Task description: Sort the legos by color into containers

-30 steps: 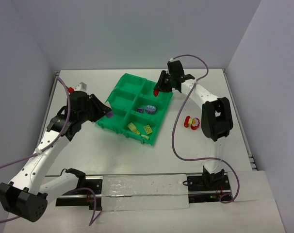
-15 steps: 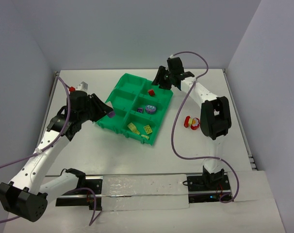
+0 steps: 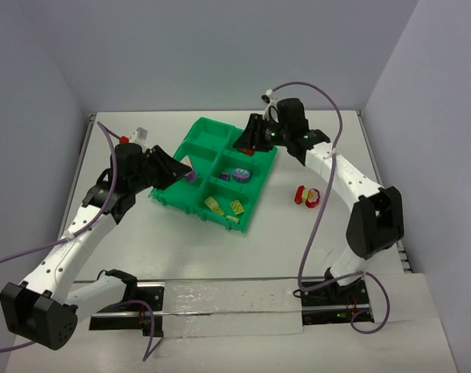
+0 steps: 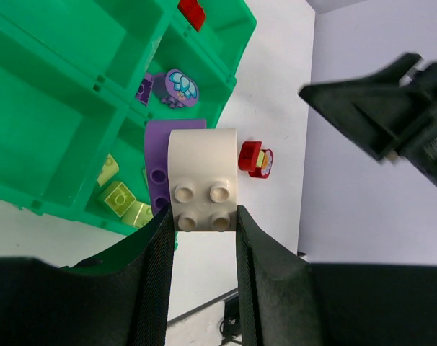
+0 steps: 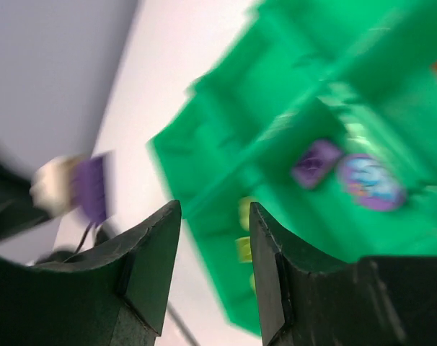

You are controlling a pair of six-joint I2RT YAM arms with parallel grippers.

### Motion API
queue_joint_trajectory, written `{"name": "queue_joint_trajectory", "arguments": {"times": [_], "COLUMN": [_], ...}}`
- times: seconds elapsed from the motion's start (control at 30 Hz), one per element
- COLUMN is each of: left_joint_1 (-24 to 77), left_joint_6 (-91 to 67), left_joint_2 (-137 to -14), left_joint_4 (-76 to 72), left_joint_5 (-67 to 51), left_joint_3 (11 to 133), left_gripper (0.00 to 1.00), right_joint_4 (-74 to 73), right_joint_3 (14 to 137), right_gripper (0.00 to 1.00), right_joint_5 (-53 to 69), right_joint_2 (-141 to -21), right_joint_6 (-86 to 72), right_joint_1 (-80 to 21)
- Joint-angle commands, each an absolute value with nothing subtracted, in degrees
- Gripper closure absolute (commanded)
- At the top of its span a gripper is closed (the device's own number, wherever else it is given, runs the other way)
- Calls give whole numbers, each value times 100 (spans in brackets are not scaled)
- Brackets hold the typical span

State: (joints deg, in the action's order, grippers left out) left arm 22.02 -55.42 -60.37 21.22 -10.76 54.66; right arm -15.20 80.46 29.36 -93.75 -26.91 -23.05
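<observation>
Since a second earlier, the right arm had let go of the red lego (image 4: pixel 192 11), which now lay in the tray's far right compartment, and its elbow had swung out to the right. The left arm had carried its load in from the tray's left edge to a spot above the left column.

Nearest, the left gripper (image 4: pixel 204 218) had its jaws clenched on a white and purple lego (image 4: pixel 204 180). They pinched the sides of the white rounded part, its four studs facing the wrist camera and the purple part behind. It hung above the left column of the green tray (image 3: pixel 212 138); which compartment lay beneath it could not be told. In the near right compartment lay yellow legos (image 3: pixel 214 205). The middle right compartment held a small purple lego (image 3: pixel 224 178) near a round purple piece (image 3: pixel 241 175) with a pale printed top. On the table (image 3: pixel 189 249), right of the tray and well apart from it, sat a red and yellow piece (image 3: pixel 305 194). Farthest, the right gripper (image 5: pixel 213 209) hovered over the tray's far right corner, jaws released with nothing between them; its wrist view was blurred.
</observation>
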Motion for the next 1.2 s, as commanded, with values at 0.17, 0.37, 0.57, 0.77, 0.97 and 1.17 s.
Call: {"name": "queue_joint_trajectory", "arguments": {"times": [0.17, 0.37, 0.57, 0.77, 0.97, 1.17], "left_joint_1": [2197, 2188, 2188, 2188, 2188, 2188], "left_joint_6": [-6438, -6744, -6683, -6724, -6697, -6718], "left_joint_2": [-6424, -6383, -6412, -6402, -6358, -6352], "left_joint_4": [1794, 1720, 2030, 2155, 2224, 2174], "left_joint_5": [-984, -1094, -988, -993, -983, -1020], "left_joint_3": [5844, 5792, 6008, 6064, 6035, 6009], "left_gripper": [100, 100, 100, 100, 100, 100], "right_joint_4": [-1063, -1182, -1271, -798, -357, -366], "right_joint_3": [7787, 8173, 8457, 8301, 8095, 8259], "right_gripper": [46, 46, 43, 44, 45, 52], "right_joint_5": [3674, 3698, 3496, 3014, 2952, 2988], "right_joint_2": [-8789, -9111, -9425, -9548, -9508, -9756], "right_joint_6": [-2110, -1864, -1707, -1807, -2031, -2057], "right_joint_1": [-3190, -3560, -3811, -4000, -4031, -4084]}}
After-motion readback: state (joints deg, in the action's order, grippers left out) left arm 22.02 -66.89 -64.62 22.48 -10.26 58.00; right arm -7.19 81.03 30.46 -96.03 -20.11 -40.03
